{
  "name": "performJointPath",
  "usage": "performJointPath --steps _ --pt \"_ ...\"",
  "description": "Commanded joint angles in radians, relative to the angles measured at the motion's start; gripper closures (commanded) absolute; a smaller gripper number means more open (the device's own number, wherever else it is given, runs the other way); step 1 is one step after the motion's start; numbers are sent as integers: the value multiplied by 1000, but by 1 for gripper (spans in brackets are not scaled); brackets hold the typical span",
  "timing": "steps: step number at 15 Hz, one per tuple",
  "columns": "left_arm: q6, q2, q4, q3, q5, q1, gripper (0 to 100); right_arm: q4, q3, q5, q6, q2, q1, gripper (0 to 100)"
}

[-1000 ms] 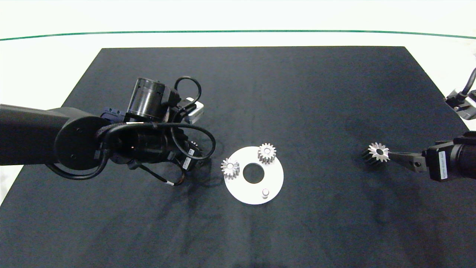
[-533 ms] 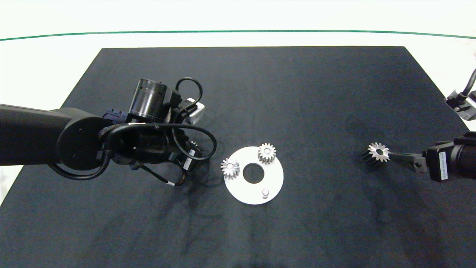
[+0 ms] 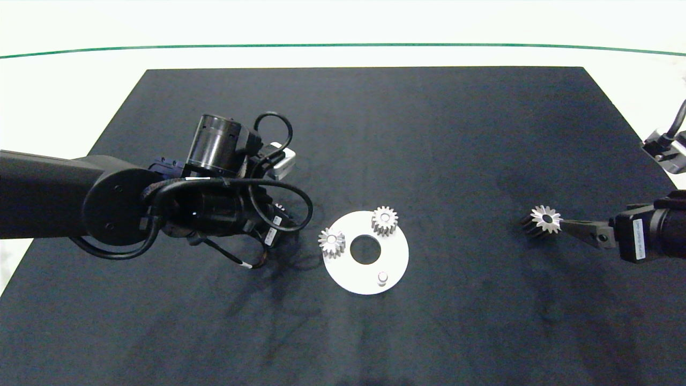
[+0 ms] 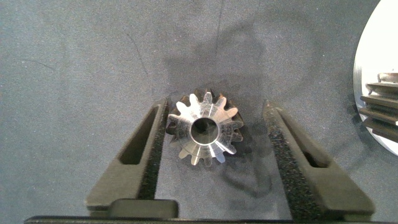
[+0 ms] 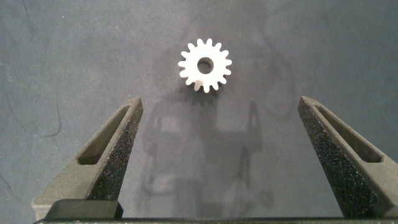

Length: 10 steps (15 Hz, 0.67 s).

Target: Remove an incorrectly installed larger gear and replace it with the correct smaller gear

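The larger gear point(image 5: 205, 65), star-toothed with a dark bore, lies flat on the black mat at the right point(image 3: 544, 220). My right gripper point(image 5: 221, 102) is open wide just short of it and holds nothing. A smaller gear point(image 4: 205, 127) lies on the mat left of the white round plate point(image 3: 396, 257). My left gripper point(image 4: 214, 107) is open, with one finger on each side of that gear. In the head view the left arm's wrist point(image 3: 214, 206) hides most of this. Two more small gears point(image 3: 332, 242) point(image 3: 384, 220) sit on the plate, and one peg point(image 3: 382, 277) stands bare.
The plate has a round hole point(image 3: 365, 250) in its middle. The black mat point(image 3: 375, 134) covers most of the white table, with its edges at the far side and on both flanks. Cables loop around the left wrist point(image 3: 289, 198).
The left arm has hardly moved. The right arm and the larger gear have hardly moved.
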Motion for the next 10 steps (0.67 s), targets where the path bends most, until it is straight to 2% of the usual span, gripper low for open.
performJointPath --steps 1,10 --pt "1 -2 0 2 1 -3 46 0 0 1 -1 2 0 0" --pt "1 0 0 5 1 -7 64 0 1 1 -1 2 0 0"
